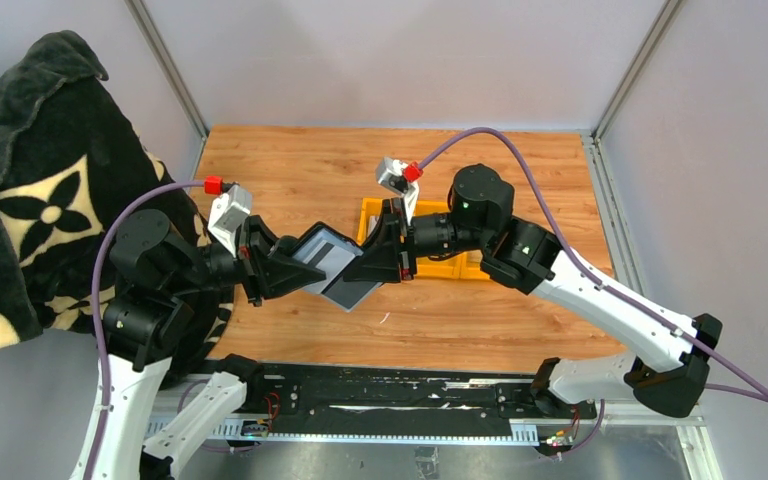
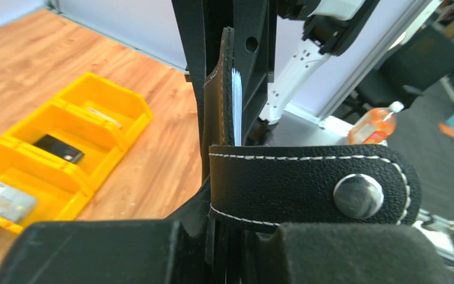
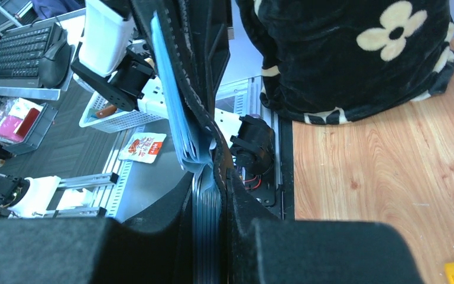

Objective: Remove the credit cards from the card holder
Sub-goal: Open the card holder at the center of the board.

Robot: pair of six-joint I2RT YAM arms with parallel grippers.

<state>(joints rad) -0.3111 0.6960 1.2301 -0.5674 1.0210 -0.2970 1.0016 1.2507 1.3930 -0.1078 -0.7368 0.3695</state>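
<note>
Left hand clamps the card holder, right hand grips it too; extraction has yet to start, needing a straight outward pull.

We see a worktop of orange-brown wood-grain board, walled by pale panels on three sides; a yellow plastic bin split into compartments sits on it towards the far middle; a black plush blanket with cream flower shapes rests its hem on the left edge; a small pale fleck lies nearer us.
</note>
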